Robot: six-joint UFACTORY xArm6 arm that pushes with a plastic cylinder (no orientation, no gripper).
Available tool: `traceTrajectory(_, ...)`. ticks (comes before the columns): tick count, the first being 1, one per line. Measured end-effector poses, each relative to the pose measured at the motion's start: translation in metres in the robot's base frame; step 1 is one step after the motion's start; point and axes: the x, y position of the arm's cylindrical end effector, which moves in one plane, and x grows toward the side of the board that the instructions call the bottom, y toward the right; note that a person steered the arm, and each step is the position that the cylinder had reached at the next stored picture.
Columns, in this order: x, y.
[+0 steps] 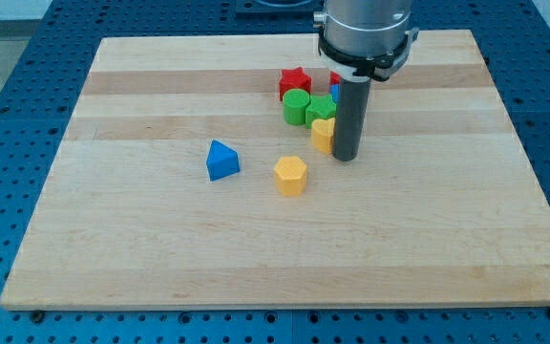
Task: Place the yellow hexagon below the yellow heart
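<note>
Nearest you, toward the view's bottom, the wooden board (160,258) shows a bare stretch of pale planks, set on a blue perforated table (8,57). Moving up, you meet the yellow hexagon (291,175), standing alone near the board's middle, a little to the view's left of the rod and apart from every other block. Just to the view's left of it and slightly farther up sits the blue triangle (222,160), also on its own. Beyond the hexagon, up and to the view's right, you find the yellow heart (322,133), partly hidden by the dark rod; my tip (345,158) rests on the board just beside the heart's right-hand side, and you cannot tell whether they actually touch. So the hexagon lies below the heart and offset to the view's left, with a clear gap between them. The arm carries no hand or jaws here, only this rod, so nothing is grasped. Farther still, behind the heart, you see a green cylinder (296,106) and a second green block (320,108) close together, then a red star (295,80) at the back. A sliver of a red block (334,79) and a blue block (333,93) peeks out beside the rod, their shapes hidden.
</note>
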Motion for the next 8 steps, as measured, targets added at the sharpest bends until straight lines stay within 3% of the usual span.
traceTrajectory(2,0.001,-0.003)
traceTrajectory(6,0.096,-0.031)
traceTrajectory(8,0.074,-0.096)
